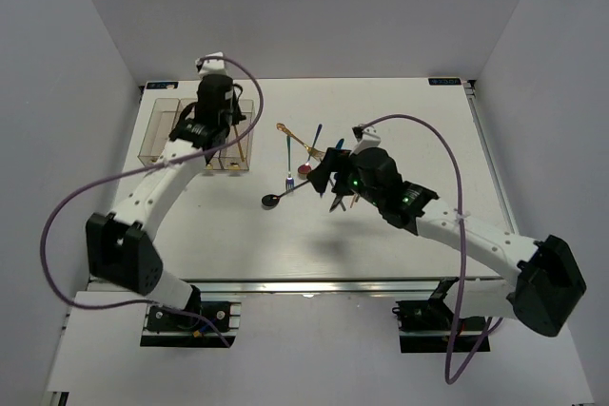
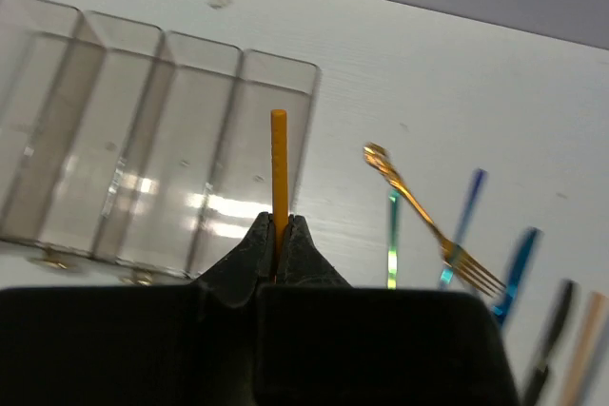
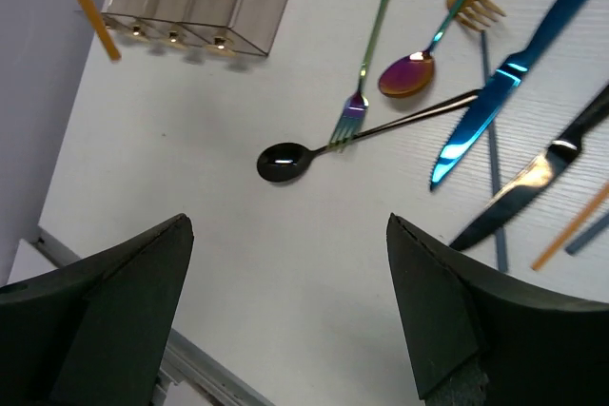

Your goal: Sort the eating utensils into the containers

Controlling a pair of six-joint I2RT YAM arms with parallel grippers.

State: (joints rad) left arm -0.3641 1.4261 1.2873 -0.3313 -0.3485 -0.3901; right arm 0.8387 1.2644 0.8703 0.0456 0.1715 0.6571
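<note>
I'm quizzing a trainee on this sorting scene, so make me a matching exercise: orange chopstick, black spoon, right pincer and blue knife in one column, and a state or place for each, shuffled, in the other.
Column one
1. orange chopstick
2. black spoon
3. right pincer
4. blue knife

Column two
A. open, holding nothing
B. lies next to the black knife
C. clamped in the left pincer
D. handle meets the green fork at its head

Pairs: 1-C, 2-D, 3-A, 4-B

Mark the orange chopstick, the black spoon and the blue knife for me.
orange chopstick (image 2: 279,164): left wrist view, middle of its shaft.
black spoon (image 3: 282,162): right wrist view, its bowl.
blue knife (image 3: 471,128): right wrist view, its blade.
</note>
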